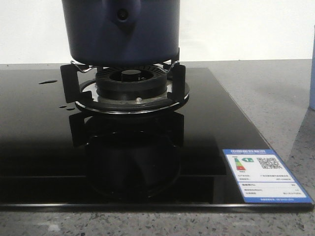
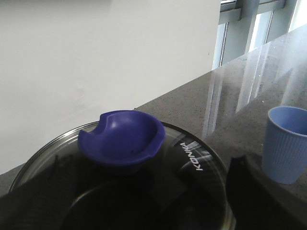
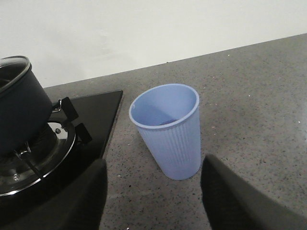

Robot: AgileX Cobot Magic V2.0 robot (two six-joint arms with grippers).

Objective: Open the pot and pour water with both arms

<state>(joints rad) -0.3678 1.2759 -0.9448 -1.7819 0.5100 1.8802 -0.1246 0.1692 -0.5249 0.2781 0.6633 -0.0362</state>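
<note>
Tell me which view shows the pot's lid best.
The left wrist view: the glass lid and its blue knob fill it. The right wrist view catches only its rim; the front view crops the pot below it.

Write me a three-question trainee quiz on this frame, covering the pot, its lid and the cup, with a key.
1. True or false: the glass lid with the blue knob is still on the pot.
2. Multiple choice: the pot sits on A) the bare grey countertop, B) the burner grate of the black glass stove, C) a wooden tray.
3. Fill in: the pale-blue ribbed cup stands upright on the grey ____, beside the stove and ahead of the fingers of the open right gripper.

Key: 1 true; 2 B; 3 countertop.
</note>
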